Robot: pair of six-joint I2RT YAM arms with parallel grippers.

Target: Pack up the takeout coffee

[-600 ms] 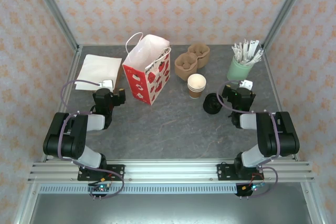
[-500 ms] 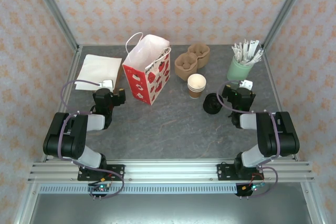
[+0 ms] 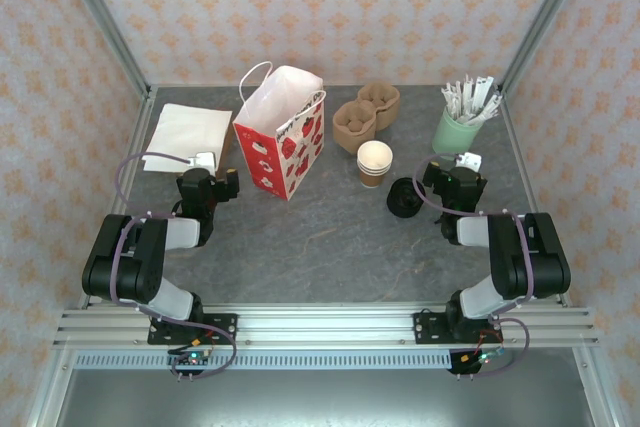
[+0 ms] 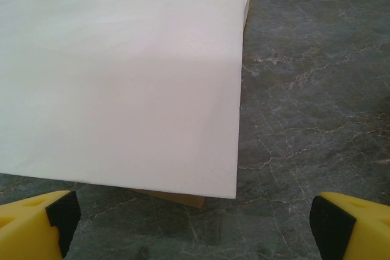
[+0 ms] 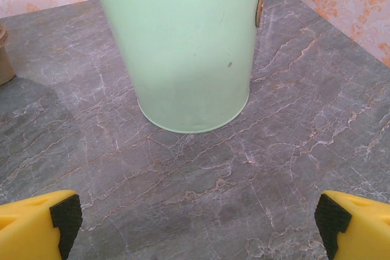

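While near the bag (image 3: 282, 142), takeout coffee (image 3: 374, 163); sticks (image 3: 470, 99) in green cup (image 3: 455, 133)

The worktop (image 3: 330, 237) has a grey, veined, stone-look surface, smooth with a dull sheen. The takeout coffee (image 3: 375, 163) is a stack of paper cups, white at the rims and brown below. The bag (image 3: 280, 147) is printed paper, the cup trays (image 3: 365, 112) rough moulded pulp. The mint-green cup (image 5: 183, 47) and the white paper sheet (image 4: 122, 71) look smooth and matt.

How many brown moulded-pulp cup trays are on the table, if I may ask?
2: the near pulp tray just behind the takeout coffee, the far pulp tray beside it, farther back; more may be nested within.
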